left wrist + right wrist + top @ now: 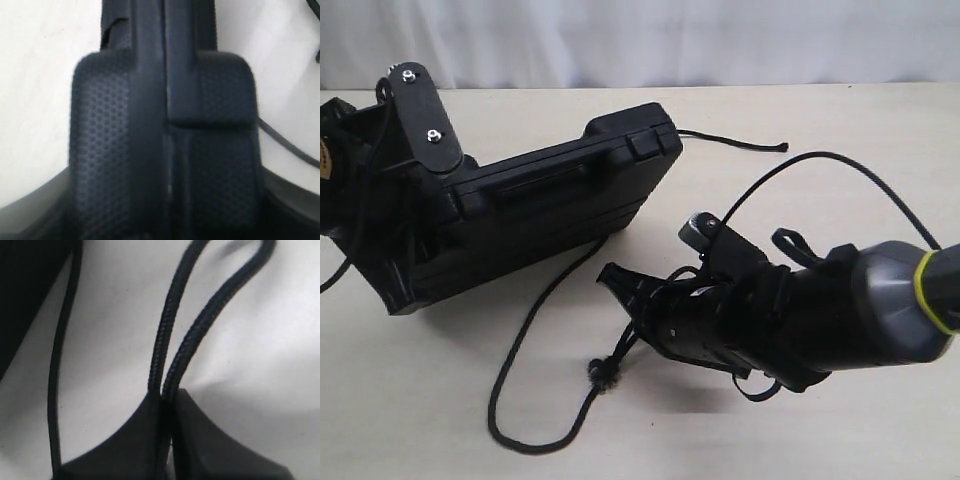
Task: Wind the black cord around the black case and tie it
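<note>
pinching braided black cord [162,340], right tool [167,407], pebbled black case [550,200]

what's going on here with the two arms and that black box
The left gripper holds one end of the black case, which is held up with that end well off the table. The right gripper is shut on a doubled stretch of the black cord, close to its small knot. The cord lies loose, passing beneath the case and out the far side; nothing is wrapped or tied yet.
</note>
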`<state>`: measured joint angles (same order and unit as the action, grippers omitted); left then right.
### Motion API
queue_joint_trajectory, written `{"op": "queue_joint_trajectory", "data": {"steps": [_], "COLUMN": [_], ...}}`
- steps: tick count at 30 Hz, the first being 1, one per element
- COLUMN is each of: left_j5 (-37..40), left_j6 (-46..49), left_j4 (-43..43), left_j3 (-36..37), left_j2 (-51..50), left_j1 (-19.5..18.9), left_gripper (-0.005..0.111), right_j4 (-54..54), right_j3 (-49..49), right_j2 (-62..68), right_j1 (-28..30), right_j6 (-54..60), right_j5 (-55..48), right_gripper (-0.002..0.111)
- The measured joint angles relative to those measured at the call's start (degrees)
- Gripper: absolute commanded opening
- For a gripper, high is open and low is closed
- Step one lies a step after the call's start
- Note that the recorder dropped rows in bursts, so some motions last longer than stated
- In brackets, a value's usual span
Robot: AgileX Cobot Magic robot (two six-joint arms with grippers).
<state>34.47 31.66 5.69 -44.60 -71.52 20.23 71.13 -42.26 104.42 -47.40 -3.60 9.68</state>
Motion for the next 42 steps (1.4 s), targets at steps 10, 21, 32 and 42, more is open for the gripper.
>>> {"op": "queue_joint_trajectory", "data": {"steps": [10, 21, 32, 42], "left_j5": [1.78, -2.93, -6.18, -12.33], "left_j6": [4.35, 9.06, 30.06, 30.94], "left_j4": [-3.44, -10.35, -31.03, -31.3], "left_j3": [0.42, 0.42, 3.73, 6.5], "left_j2": [6.61, 7.55, 7.52, 4.3], "left_j1": [0.0, 0.0, -0.09, -0.09], "left_gripper": [0.0, 0.0, 0.0, 0.0], "right_j4": [-2.83, -2.91, -19.94, -38.99], "right_j3": [0.0, 4.78, 6.83, 6.98], "right_j2": [0.11, -2.28, -8.7, -16.18], "right_j1": [0.0, 2.53, 5.93, 5.93], "right_j6": [1.17, 1.22, 6.3, 12.25], "right_j5": [0.23, 0.23, -0.51, -10.07], "right_gripper": [0.004, 0.004, 0.004, 0.004]}}
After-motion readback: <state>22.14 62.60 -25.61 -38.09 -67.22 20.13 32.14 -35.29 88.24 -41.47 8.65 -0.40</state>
